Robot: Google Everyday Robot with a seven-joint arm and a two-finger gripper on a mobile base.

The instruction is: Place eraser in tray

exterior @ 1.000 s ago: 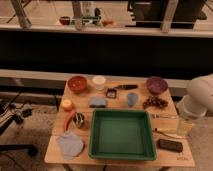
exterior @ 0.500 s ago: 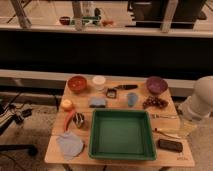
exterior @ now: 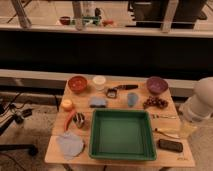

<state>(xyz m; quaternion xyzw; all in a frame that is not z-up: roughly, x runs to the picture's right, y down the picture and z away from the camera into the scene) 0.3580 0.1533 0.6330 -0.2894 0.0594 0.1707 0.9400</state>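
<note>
The eraser [exterior: 171, 145], a small flat black block, lies on the wooden table near its front right corner, just right of the tray. The large green tray [exterior: 122, 113] sits at the front centre of the table with nothing in it. My white gripper shows at the right edge, above the table's right side and behind the eraser. The gripper hangs open, well above the table.
Behind the tray stand a red bowl [exterior: 77, 83], a white cup [exterior: 99, 81], a black-handled tool [exterior: 120, 89], a purple bowl [exterior: 157, 85] and grapes [exterior: 155, 102]. An orange [exterior: 66, 104] and a blue cloth [exterior: 70, 145] lie left; utensils [exterior: 164, 116] lie right.
The white gripper at the right edge has drifted slightly down and to the right. Nothing on the table has moved.
</note>
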